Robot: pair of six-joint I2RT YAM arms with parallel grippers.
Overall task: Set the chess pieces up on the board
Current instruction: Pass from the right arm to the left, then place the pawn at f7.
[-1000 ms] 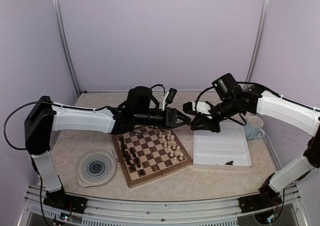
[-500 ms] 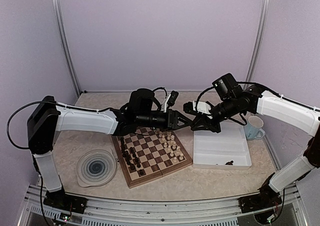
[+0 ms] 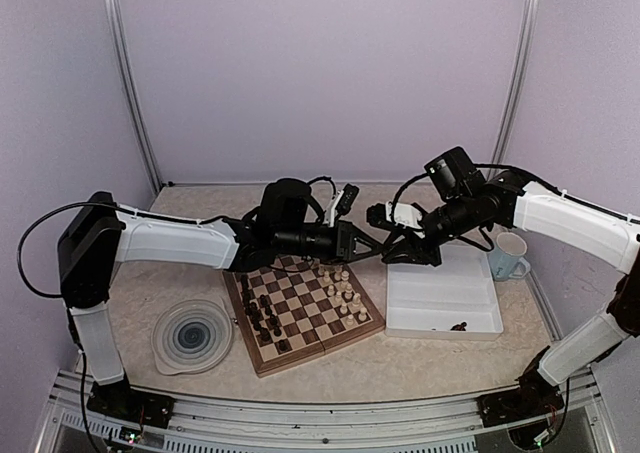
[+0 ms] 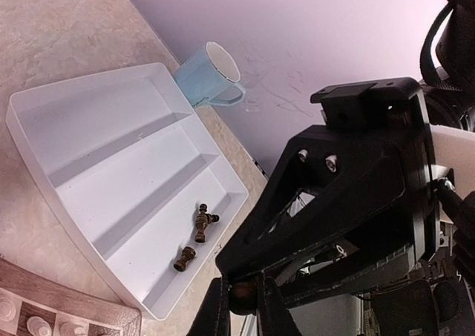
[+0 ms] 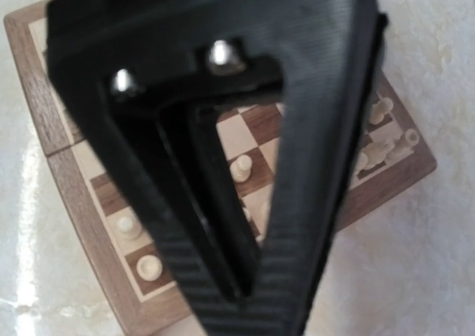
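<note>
Now the left gripper (image 4: 243, 306) pinches a small dark chess piece (image 4: 241, 297) in the air, tip to tip with the right gripper (image 3: 390, 247), whose claw I cannot tell if spread or pressed, above the gap between the board (image 3: 262, 358) and the white tray (image 3: 440, 325).

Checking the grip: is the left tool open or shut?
Shut: the left tool pinches a dark chess piece between its jaws.
</note>
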